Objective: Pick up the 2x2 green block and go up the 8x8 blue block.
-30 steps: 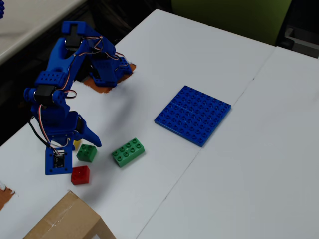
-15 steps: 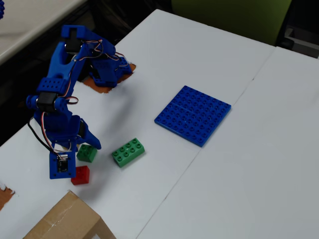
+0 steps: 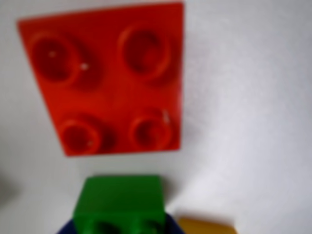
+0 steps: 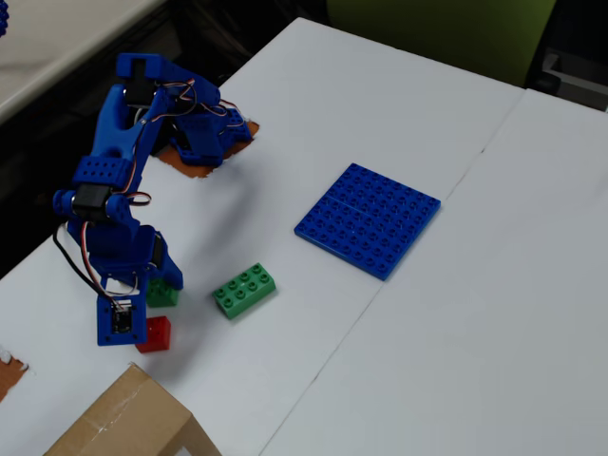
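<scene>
The 2x2 green block (image 3: 119,200) sits at the bottom edge of the wrist view with dark blue jaw parts close against both of its sides. In the fixed view only a corner of the 2x2 green block (image 4: 165,295) shows under the lowered blue gripper (image 4: 160,288), which is shut on it while it rests on the white table. The 8x8 blue block (image 4: 369,218) lies flat well to the right, apart from the arm.
A red 2x2 brick (image 4: 155,334) (image 3: 107,78) lies just in front of the gripper. A longer green brick (image 4: 244,290) lies to the right. A yellow piece (image 3: 204,225) shows beside the green block. A cardboard box (image 4: 123,418) stands at the bottom left.
The arm has come down over the small green block. Its jaws have narrowed from spread wide to tight round the block. The bricks have not moved.
</scene>
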You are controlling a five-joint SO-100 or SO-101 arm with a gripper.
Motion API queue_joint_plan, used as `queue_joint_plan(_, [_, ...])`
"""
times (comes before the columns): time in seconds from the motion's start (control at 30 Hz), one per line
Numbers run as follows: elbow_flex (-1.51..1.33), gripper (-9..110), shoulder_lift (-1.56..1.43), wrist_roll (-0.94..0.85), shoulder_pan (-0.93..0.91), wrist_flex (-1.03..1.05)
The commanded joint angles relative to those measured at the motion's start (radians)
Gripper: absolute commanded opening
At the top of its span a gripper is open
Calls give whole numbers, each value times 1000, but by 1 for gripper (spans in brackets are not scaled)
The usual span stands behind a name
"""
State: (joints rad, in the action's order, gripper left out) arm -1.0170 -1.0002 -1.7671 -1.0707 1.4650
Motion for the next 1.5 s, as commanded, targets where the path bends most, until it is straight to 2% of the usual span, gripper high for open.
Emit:
queue_joint_plan(0.0, [17, 9, -34, -5, 2, 15])
queue_joint_plan(0.17, [-9, 3, -86, -34, 20, 29])
queue_joint_plan(0.57, [-17, 0, -354, -150, 109, 144])
queue_joint_plan(1.0, [31, 0, -509, -3, 419, 319])
queue_joint_plan(1.47, [52, 0, -635, 137, 764, 359])
